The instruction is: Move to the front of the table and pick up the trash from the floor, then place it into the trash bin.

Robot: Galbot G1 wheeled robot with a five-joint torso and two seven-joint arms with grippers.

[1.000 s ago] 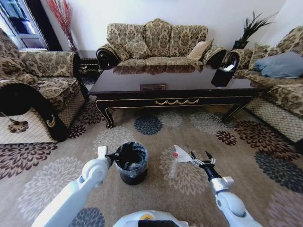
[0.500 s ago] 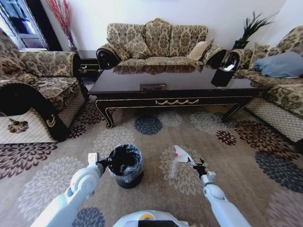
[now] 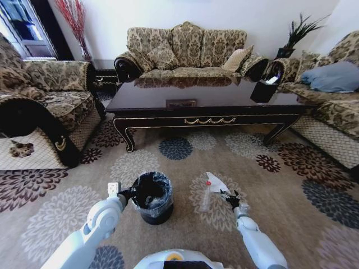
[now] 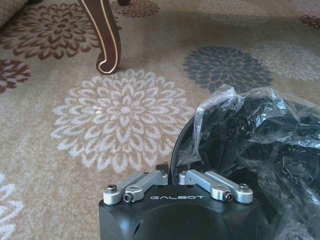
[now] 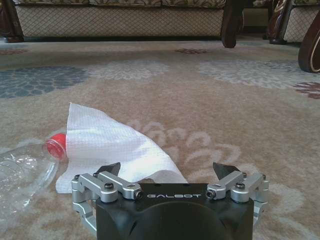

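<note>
Right end effector [image 5: 167, 172] wide open at the white sheet [image 5: 110, 147]; left end effector [image 4: 172, 175] clamps trash bin [image 3: 151, 196] rim.

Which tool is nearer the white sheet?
Right. The right tool, open, sits at the white sheet; the left tool grips the trash bin rim, across the bin from it.

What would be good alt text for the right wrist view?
The right gripper, fingers open, hangs low over the patterned carpet, just short of a white paper sheet. A clear plastic bottle with a red cap lies beside the sheet.
</note>
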